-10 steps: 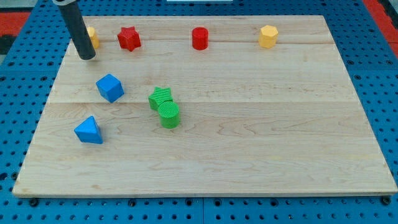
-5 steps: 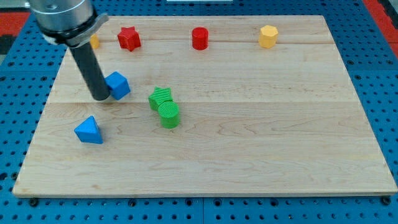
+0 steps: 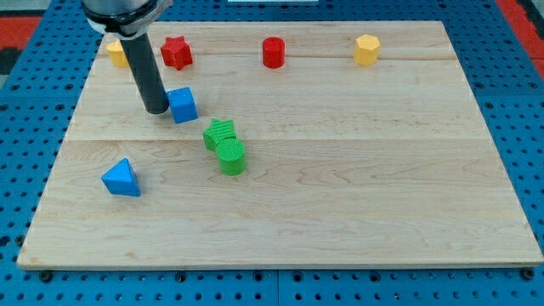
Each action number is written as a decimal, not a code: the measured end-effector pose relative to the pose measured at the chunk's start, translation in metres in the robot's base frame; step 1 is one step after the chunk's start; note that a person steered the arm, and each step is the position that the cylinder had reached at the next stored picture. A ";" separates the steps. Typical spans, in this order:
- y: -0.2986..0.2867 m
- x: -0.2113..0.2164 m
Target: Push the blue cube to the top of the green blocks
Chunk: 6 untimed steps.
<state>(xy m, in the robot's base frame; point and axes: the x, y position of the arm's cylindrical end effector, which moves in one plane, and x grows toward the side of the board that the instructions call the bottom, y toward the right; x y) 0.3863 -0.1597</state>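
Here my tip (image 3: pixel 157 110) touches the blue cube (image 3: pixel 183 104), green blocks (image 3: pixel 225 145) nearby; no hand.

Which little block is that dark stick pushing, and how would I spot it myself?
Start at the wooden board and find the two green blocks near its middle. Just up and to the view's left of them sits the blue cube, with my tip against its left side. The other blue block is a pyramid, nearer the bottom left.
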 end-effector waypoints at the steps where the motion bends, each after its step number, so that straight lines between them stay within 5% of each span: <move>1: 0.020 -0.001; 4: 0.048 0.015; 6: 0.033 0.103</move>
